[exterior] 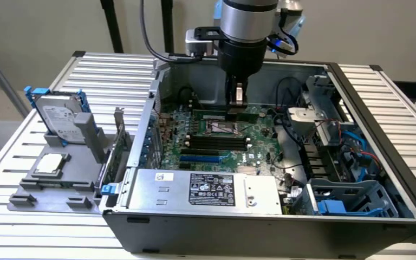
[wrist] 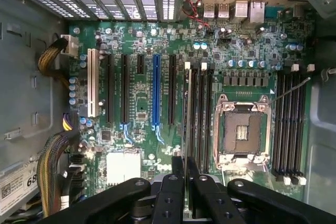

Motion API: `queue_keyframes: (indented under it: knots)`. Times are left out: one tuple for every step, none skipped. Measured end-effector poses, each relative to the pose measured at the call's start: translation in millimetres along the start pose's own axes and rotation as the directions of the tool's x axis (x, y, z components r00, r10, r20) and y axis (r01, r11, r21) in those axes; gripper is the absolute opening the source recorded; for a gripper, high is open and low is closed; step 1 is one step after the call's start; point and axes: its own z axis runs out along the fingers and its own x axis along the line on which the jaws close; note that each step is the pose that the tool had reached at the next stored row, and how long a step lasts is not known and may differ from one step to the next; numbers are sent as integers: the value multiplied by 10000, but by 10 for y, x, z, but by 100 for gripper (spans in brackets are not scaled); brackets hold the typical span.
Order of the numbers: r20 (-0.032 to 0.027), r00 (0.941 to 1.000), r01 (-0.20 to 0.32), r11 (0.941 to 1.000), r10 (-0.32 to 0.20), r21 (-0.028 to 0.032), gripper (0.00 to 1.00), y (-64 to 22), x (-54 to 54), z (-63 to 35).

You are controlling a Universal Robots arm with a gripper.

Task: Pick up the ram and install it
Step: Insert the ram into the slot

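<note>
My gripper (exterior: 235, 104) hangs inside the open computer case (exterior: 381, 124) over the motherboard (exterior: 259, 142), shut on the ram (exterior: 221, 115). The ram is a narrow green stick lying level just under the fingers. In the wrist view the gripper (wrist: 185, 165) has its black fingers (wrist: 177, 169) pressed close together. The ram (wrist: 186, 114) shows edge-on as a thin line running away from them. It lines up over the bank of black memory slots (wrist: 202, 114), just beside the bare CPU socket (wrist: 241, 129). I cannot tell whether it touches a slot.
A second bank of black slots (wrist: 289, 124) lies past the socket. The power supply (exterior: 208, 189) and a blue drive cage (exterior: 345, 200) fill the case's near side. On the exterior view's left, a grey fixture (exterior: 56, 184) holds a hard drive (exterior: 60, 114), a CPU (exterior: 51, 162) and an expansion card (exterior: 119, 143).
</note>
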Motion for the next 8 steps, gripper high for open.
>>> queue_keyframes:
  knots:
    - [0, 10000, 0, 10000, 0, 0, 14, 0, -1, 18]
    - [1, 10000, -1, 10000, 1, 0, 14, 1, -4, 36]
    - [1, 10000, 0, 10000, 0, 0, 14, 2, -7, 54]
    - [1, 10000, 0, 10000, 0, 0, 14, 3, -9, 72]
    - [1, 10000, 0, 10000, 0, 0, 14, 4, -12, 90]
    - [0, 10000, 0, 10000, 0, 0, 14, 5, -14, 108]
    - [0, 10000, 0, 10000, 0, 0, 14, 6, -16, 127]
    - [0, 10000, 0, 10000, 0, 0, 14, 7, -19, 144]
